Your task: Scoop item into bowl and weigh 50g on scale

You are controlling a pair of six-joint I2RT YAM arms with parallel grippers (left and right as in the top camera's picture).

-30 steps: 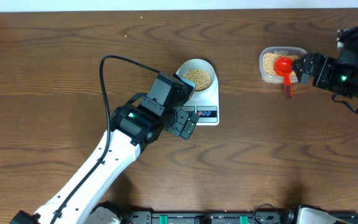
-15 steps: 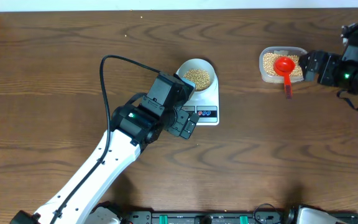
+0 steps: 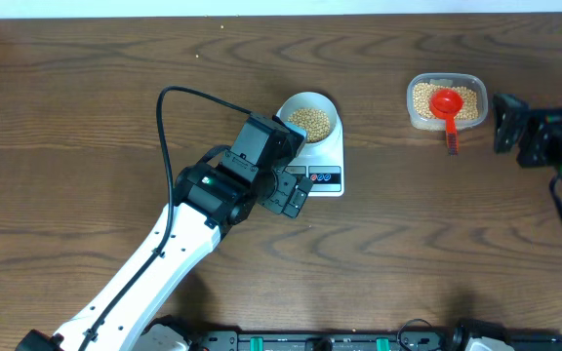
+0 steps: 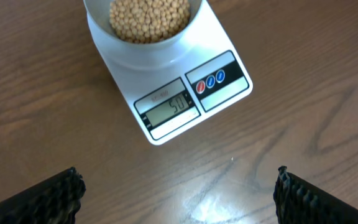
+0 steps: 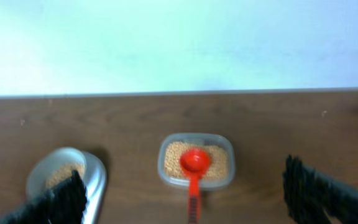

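The pale bowl [image 3: 307, 105] holds tan beans [image 3: 310, 121] and stands on the white scale [image 3: 327, 166]. In the left wrist view the bowl [image 4: 143, 48] of beans [image 4: 148, 17] sits on the scale [image 4: 229, 93], whose display reads 50. My left gripper [image 4: 178, 199] is open and empty, hovering just in front of the scale. My right gripper [image 5: 185, 194] is open and empty, to the right of the clear tub [image 3: 444, 100]. The tub [image 5: 195, 160] holds more beans and a red scoop [image 5: 193, 171] resting with its handle over the rim.
The red scoop [image 3: 447, 107] lies in the tub with its handle pointing toward the table's front. A black cable [image 3: 169, 117] loops from the left arm. A white wall borders the table's far edge [image 5: 179, 93].
My right gripper has pulled back to the right, away from the tub. The scoop stays in the tub. The left arm has not moved.
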